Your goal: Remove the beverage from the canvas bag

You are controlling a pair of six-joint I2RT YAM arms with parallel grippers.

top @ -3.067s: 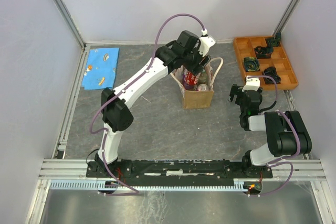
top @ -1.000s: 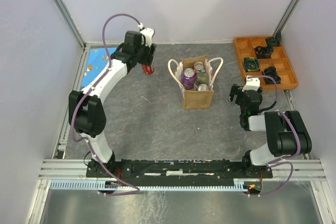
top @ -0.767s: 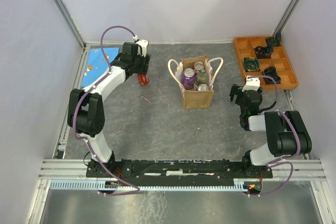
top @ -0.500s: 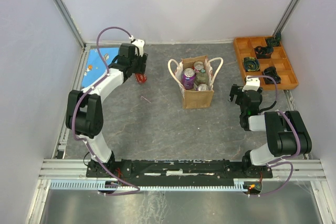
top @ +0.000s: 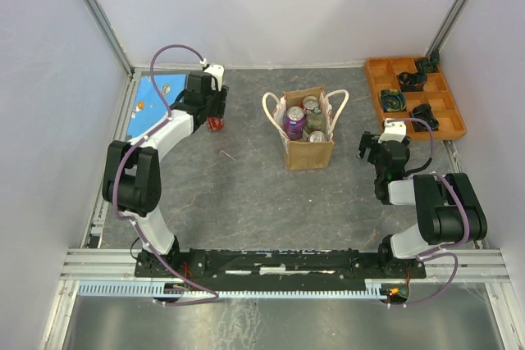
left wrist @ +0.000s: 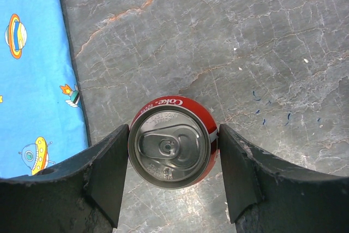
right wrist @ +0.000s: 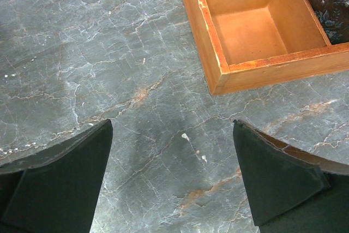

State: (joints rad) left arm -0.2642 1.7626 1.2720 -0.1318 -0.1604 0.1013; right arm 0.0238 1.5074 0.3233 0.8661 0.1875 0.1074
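Note:
The tan canvas bag [top: 309, 152] with cream handles stands upright mid-table. It holds a purple can [top: 294, 121] and two more cans beside it. A red Coke can [top: 215, 124] stands upright on the table far left of the bag. My left gripper [top: 215, 120] is above it. In the left wrist view the left gripper [left wrist: 173, 154] has a finger against each side of the can [left wrist: 170, 147]. My right gripper [top: 369, 147] is right of the bag. In the right wrist view the right gripper [right wrist: 173, 173] is open and empty over bare table.
A blue printed cloth [top: 156, 97] lies at the back left, and its edge [left wrist: 32, 80] is just left of the red can. An orange compartment tray [top: 374, 88] with dark items sits at the back right; its corner [right wrist: 218, 75] is close to the right gripper.
My left arm lifted the red can out of the bag, swung it left and lowered it to the table beside the blue cloth. The right arm has not moved.

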